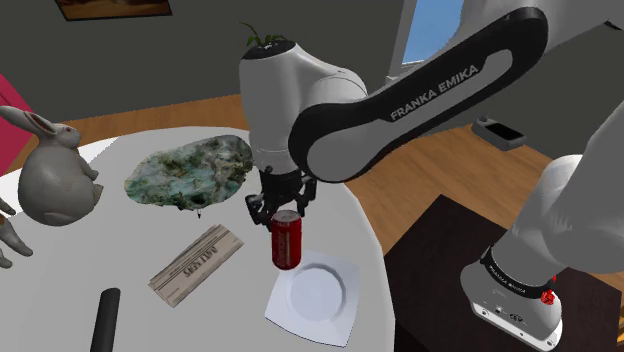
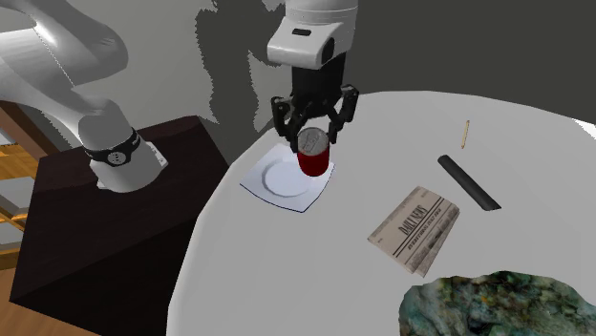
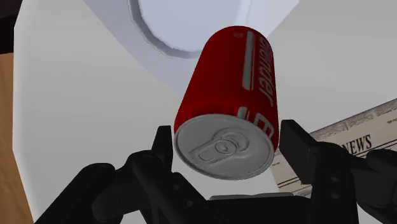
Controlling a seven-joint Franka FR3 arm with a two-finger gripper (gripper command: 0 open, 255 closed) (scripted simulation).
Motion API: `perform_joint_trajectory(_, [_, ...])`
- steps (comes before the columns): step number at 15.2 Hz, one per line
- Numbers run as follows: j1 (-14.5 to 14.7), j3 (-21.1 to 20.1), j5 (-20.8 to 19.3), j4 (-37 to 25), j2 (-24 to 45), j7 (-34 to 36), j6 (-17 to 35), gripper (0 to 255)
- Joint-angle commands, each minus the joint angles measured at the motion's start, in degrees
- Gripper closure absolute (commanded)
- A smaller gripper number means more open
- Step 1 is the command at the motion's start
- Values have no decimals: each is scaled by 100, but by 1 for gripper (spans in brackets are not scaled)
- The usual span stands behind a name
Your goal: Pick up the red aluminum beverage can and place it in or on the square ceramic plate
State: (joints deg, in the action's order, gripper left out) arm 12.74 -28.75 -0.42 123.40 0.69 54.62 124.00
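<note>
A red can [image 1: 287, 242] with a silver top stands upright between the black fingers of my gripper [image 1: 285, 213], which clasp it near its top. In the second exterior view the can [image 2: 314, 156] is over the far edge of the white square plate [image 2: 279, 181], under the gripper [image 2: 313, 134]. From the shoulder view the plate [image 1: 316, 294] lies just right of and nearer than the can. In the wrist view the fingers [image 3: 298, 145] press both sides of the can [image 3: 232, 83], and the plate [image 3: 184, 28] lies just beyond it. I cannot tell whether the can touches the surface.
On the round white table [image 1: 130, 290] lie a folded newspaper [image 1: 196, 263], a mottled green rock [image 1: 190, 171], a grey rabbit figure [image 1: 55, 176] and a black rod [image 1: 104, 320]. A thin stick [image 2: 465, 134] lies farther off. The dark stand [image 1: 450, 250] borders the table's edge.
</note>
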Motion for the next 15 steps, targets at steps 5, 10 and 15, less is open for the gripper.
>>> perform_joint_trajectory(5, [312, -214, 700, 918, -1148, 106, -87, 255])
perform_joint_trajectory(10, [403, -303, 787, 1261, -1221, 200, 195, 255])
perform_joint_trajectory(15, [378, -371, 671, 1454, -969, 296, 616, 255])
